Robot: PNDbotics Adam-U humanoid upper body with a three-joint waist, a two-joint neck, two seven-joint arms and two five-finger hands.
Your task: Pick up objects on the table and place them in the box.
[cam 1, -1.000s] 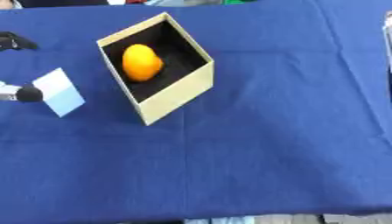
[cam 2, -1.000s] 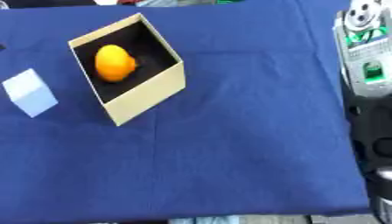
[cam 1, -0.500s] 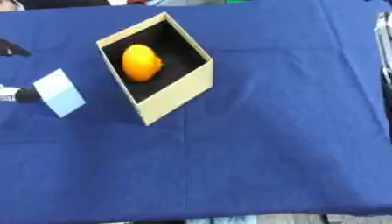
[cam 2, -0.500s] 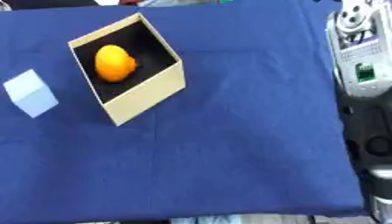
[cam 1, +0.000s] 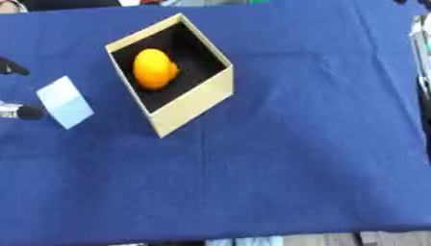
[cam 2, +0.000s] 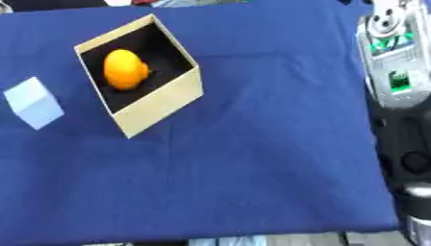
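An open tan cardboard box (cam 1: 192, 103) with a black inside stands askew at the upper left of the blue cloth, and an orange (cam 1: 154, 68) lies in it. A pale blue cube (cam 1: 65, 102) rests on the cloth just left of the box. Only two dark fingertips of my left hand (cam 1: 20, 112) show at the left edge, spread apart: one is beside the cube's left side, the other above it. They hold nothing. My right arm (cam 2: 394, 57) runs down the right edge in the right eye view. Its hand (cam 2: 417, 222) barely shows at the upper corner.
The blue cloth (cam 1: 278, 158) covers the whole table in front of and to the right of the box. The table's front edge (cam 1: 252, 236) runs along the bottom, and its far edge lies along the top.
The upper fingertip of my left hand has come down towards the cube. The box, orange and cube have stayed in place. The right arm has shifted slightly.
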